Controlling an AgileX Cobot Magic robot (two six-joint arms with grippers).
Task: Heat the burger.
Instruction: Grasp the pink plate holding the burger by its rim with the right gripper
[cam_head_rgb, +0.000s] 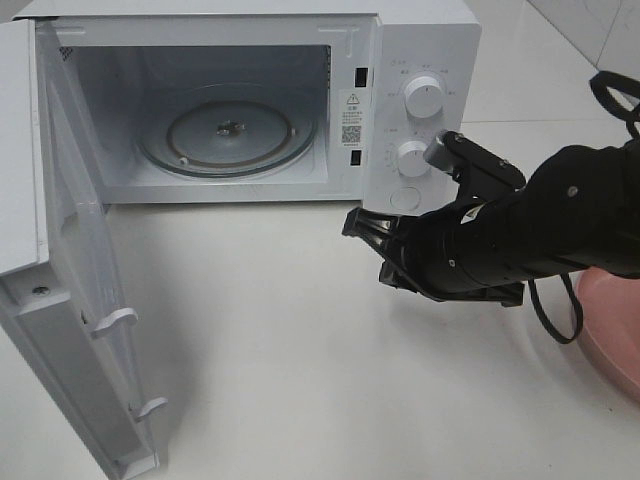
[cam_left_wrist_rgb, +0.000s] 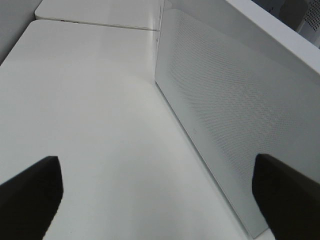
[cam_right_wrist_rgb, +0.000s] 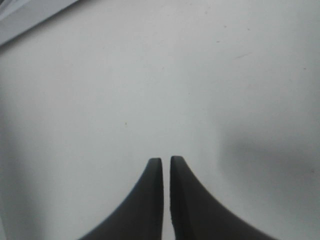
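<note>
Bright, even, diffuse light; soft faint shadows on the white counter (cam_head_rgb: 280, 380); both wrist views look slightly blurred.

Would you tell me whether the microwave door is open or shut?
Open. The microwave door is swung wide to the left of the exterior view, exposing the glass turntable inside.

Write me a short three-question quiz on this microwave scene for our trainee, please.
1. True or false: the microwave door stands open.
2. Multiple choice: the glass turntable holds A) a bowl, B) nothing, C) a cup.
3. Fill in: the right claw is ____ (open or shut).
Key: 1 true; 2 B; 3 shut.
</note>
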